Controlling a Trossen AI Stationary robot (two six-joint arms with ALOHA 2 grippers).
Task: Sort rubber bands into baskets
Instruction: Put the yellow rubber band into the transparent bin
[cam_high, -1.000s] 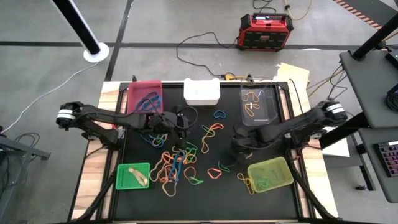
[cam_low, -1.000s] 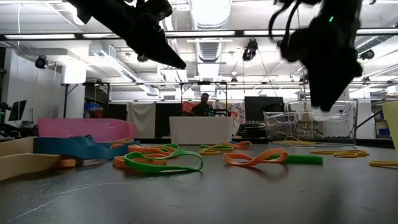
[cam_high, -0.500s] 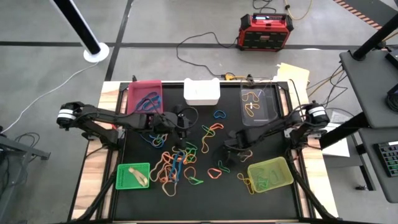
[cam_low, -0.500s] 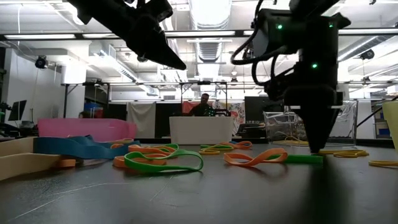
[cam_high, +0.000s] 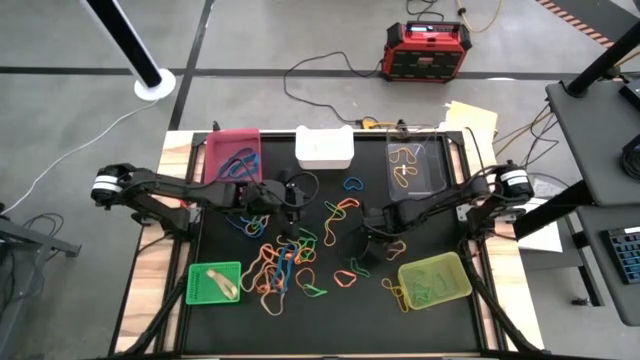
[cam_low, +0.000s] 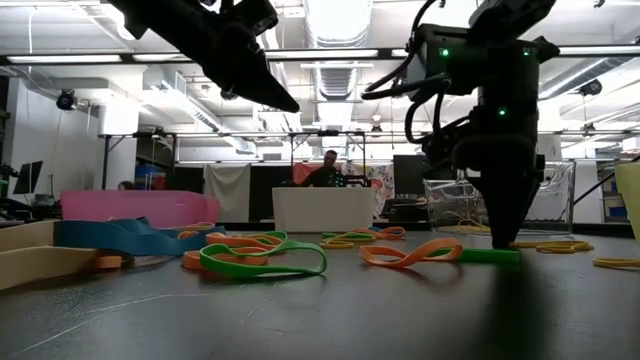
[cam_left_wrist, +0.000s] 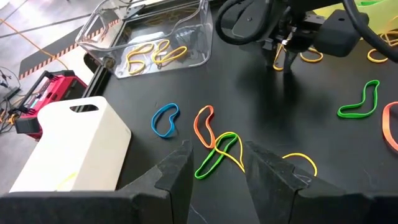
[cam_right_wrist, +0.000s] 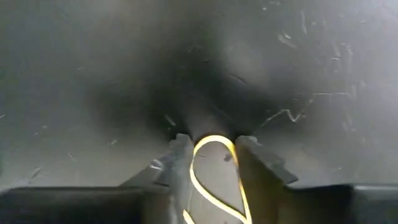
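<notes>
Loose rubber bands (cam_high: 285, 262) in orange, blue, green and yellow lie scattered over the black mat. My right gripper (cam_high: 368, 241) points straight down at the mat right of the pile, its fingertips (cam_low: 506, 236) at the surface, closed around a yellow rubber band (cam_right_wrist: 214, 146). My left gripper (cam_left_wrist: 216, 163) hangs open above the pile's far side with nothing between its fingers. The magenta (cam_high: 235, 154), white (cam_high: 324, 147), clear (cam_high: 415, 168), green (cam_high: 214, 282) and yellow-green (cam_high: 434, 280) baskets stand around the mat. My right gripper has the rounded end of the yellow band's loop (cam_right_wrist: 216, 140) between its two fingers, which stand against the loop's two sides. The fingers come from above, pointing down. The band lies flat on the mat, not lifted.
The clear basket holds yellow bands, the magenta one blue bands, the green one a tan band, and the yellow-green one green bands. A red-and-black box (cam_high: 428, 50) and cables lie on the floor beyond the table. A person (cam_low: 329, 168) sits far behind.
My right gripper has come down from above the mat until its fingertips reach the surface, shifting a little toward the table's left and rolling slightly. The left arm has kept still, and no band has visibly moved.
</notes>
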